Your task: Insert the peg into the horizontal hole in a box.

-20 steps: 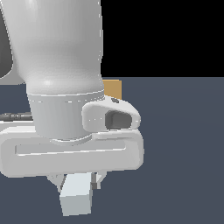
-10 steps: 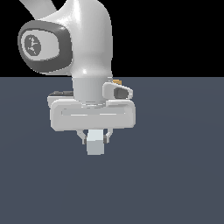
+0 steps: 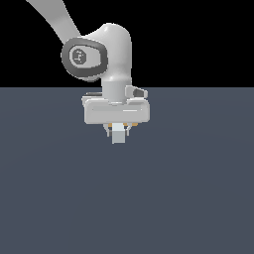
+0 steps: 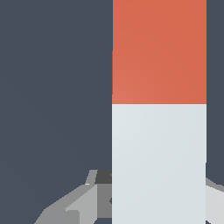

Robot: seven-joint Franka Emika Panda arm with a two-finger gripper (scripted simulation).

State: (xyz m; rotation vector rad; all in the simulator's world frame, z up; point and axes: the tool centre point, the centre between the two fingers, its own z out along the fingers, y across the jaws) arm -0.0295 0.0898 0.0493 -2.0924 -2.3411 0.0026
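My gripper (image 3: 118,131) hangs below the white hand in the exterior view, shut on the peg (image 3: 118,134), whose white square end faces the camera. In the wrist view the peg (image 4: 159,131) runs away from the gripper (image 4: 158,199), white near the fingers (image 4: 78,202) and orange-red at its far end. Grey fingers press on both of its sides. Thin tan slivers (image 3: 131,125) show just behind the fingers; I cannot tell whether they belong to the box. The hole is hidden.
The dark grey-blue table (image 3: 188,198) spreads around and in front of the arm. The white arm link (image 3: 94,54) rises above the hand toward the exterior view's left.
The arm with the peg has moved away from the exterior camera and looks much smaller now. The grip on the peg has held. The tan block seen behind the arm earlier is covered.
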